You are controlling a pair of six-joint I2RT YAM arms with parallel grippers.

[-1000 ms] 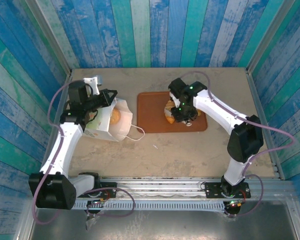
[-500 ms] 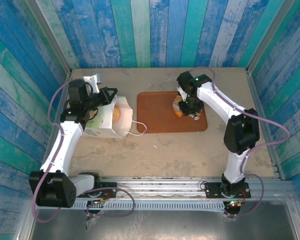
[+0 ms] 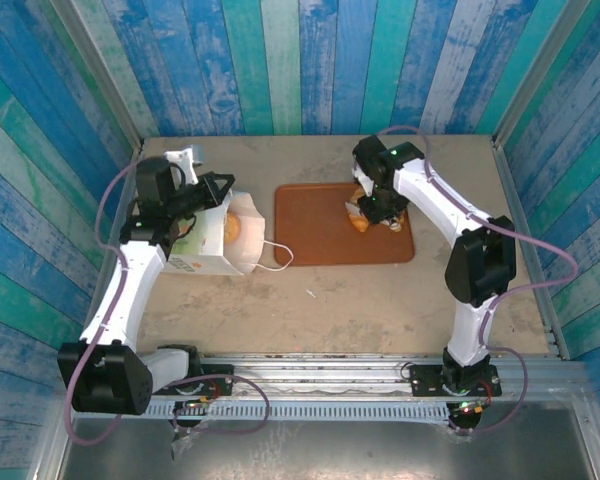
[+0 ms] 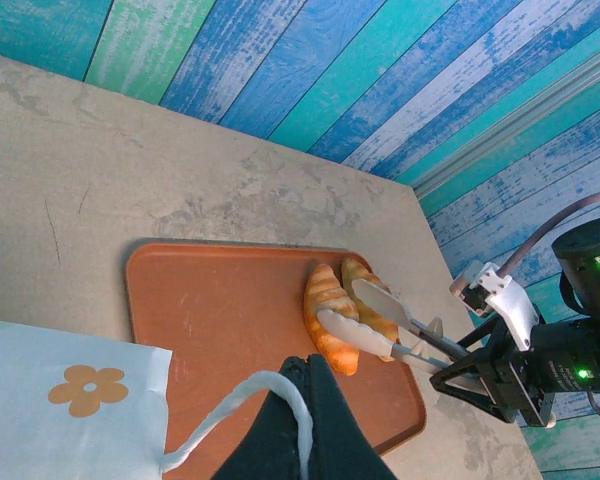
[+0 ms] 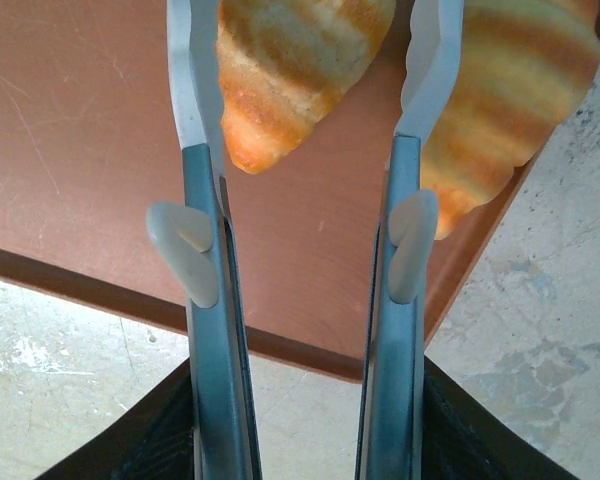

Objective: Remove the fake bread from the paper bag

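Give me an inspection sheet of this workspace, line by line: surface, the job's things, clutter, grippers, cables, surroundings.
Surface: scuffed beige table with a reddish-brown tray near its middle.
Job's things: white paper bag left of the tray, with one piece of bread showing inside it. Two pieces lie on the tray, the first croissant and the second croissant beside it.
Clutter: a small speck in front of the tray, too small to identify.
Grippers: left gripper shut at the paper bag's mouth edge. Right gripper part open, holding tongs that straddle the first croissant.
Cables: lilac cables loop along both arms.
Surroundings: blue and green plank walls.
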